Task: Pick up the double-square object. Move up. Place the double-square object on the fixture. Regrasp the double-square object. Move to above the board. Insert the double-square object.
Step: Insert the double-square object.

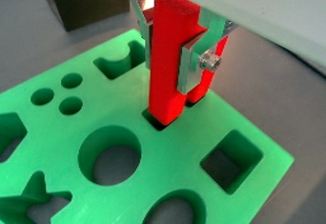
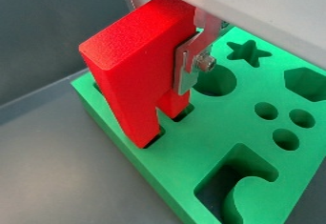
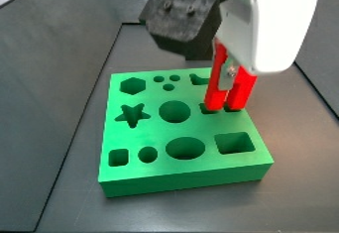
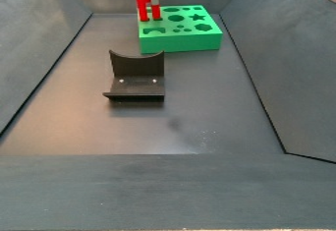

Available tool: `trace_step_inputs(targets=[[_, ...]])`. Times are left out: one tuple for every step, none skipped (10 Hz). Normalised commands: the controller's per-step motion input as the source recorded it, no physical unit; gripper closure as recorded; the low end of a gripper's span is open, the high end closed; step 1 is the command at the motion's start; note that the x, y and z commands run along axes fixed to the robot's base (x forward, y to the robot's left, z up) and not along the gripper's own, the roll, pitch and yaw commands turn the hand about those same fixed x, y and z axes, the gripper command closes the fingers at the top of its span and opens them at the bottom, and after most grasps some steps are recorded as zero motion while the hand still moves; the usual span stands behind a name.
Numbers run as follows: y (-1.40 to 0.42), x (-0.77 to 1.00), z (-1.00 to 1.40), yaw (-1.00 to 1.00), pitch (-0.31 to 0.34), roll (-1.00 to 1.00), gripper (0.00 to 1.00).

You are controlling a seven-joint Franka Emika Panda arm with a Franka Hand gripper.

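Gripper (image 1: pixel 192 51) is seen directly above the board (image 3: pixel 185 168), clamped on the double-square object (image 1: pixel 173 61), which is held upright with its silver fingers (image 1: pixel 204 61) pressed to its sides. The red piece's lower end is already met by a cut-out at the board's edge: in both wrist views its two legs appear to sit in the mouth of the slot, though how deep cannot be told. The insertion step is judged to be in hand, and nearly done. A straight downward press is called for next, kept square so the legs are not jammed against the slot walls, and then a release.

Around the slot, a square hole (image 1: pixel 235 161) and a round hole (image 1: pixel 112 159) lie close by, but neither is in the way. The fixture (image 4: pixel 134 76) is seen well apart on the dark surface (image 4: pixel 197 127), unoccupied. Nothing is seen blocking the descent.
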Motion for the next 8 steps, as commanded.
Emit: trace_step_inputs(targets=[[0.00,-0.12,-0.41,-0.02,-0.001,0.00,1.00],[0.00,-0.13,-0.44,-0.04,0.000,0.00,1.00],[0.08,-0.13,-0.48,-0.06,-0.024,0.00,1.00],[0.20,-0.29,-0.51,-0.08,-0.050,0.00,1.00],[0.17,-0.27,-0.47,-0.08,-0.034,0.00,1.00],[0.09,-0.32,-0.37,-0.09,-0.017,0.00,1.00],[0.00,-0.23,-0.24,-0.10,-0.003,0.00,1.00],[-0.09,0.00,-0.17,-0.07,-0.006,0.00,1.00]])
